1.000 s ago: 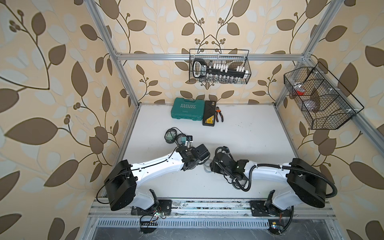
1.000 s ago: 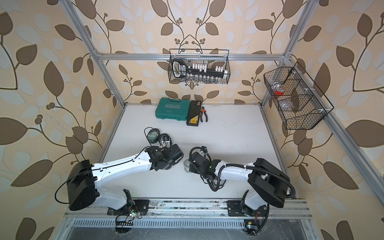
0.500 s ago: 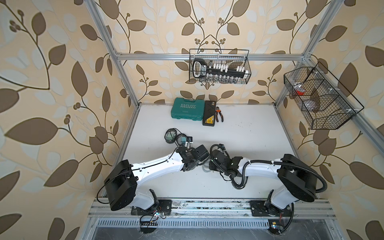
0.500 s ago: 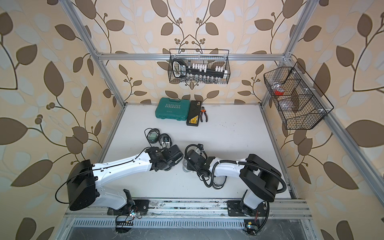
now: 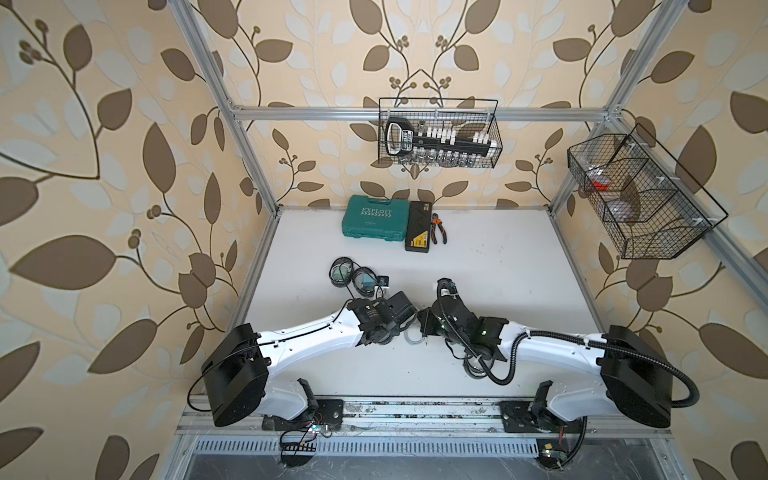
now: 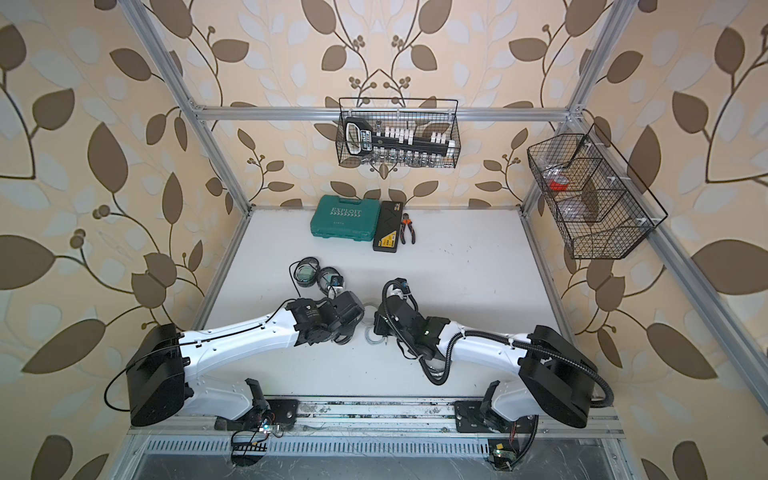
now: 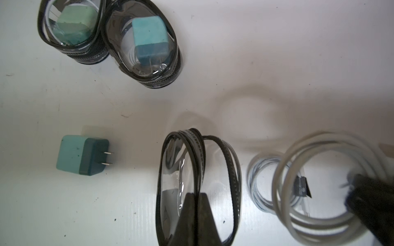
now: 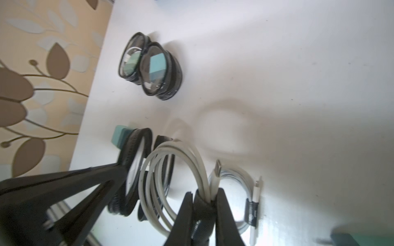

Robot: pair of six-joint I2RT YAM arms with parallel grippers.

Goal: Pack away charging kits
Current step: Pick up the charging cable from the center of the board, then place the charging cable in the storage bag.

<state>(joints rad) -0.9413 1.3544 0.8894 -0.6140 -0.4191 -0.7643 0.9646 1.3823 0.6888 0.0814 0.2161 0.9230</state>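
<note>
In the left wrist view my left gripper (image 7: 197, 194) is shut on the rim of an open, empty clear pouch (image 7: 232, 170) and holds it upright. My right gripper (image 8: 205, 194) is shut on a coiled white cable (image 8: 170, 153), which hangs right beside that pouch (image 8: 138, 149). A second coiled cable (image 8: 238, 176) with a black strap lies on the table under it. A loose teal plug adapter (image 7: 82, 155) lies beside the pouch. Two packed pouches (image 5: 341, 270) (image 5: 365, 280), each with a teal adapter inside, stand farther back. Both top views hide the fingertips under the wrists.
The teal EXPLOIT case (image 5: 374, 224), a black flat case (image 5: 419, 232) and pliers (image 5: 438, 228) lie at the back of the table. Wire baskets hang on the back wall (image 5: 438, 133) and the right frame (image 5: 640, 195). A blurred teal thing (image 8: 343, 238) lies beside the right wrist.
My right gripper has closed its jaws. Its arm pulled in toward the left gripper and has stretched out again. The left arm has held still.
</note>
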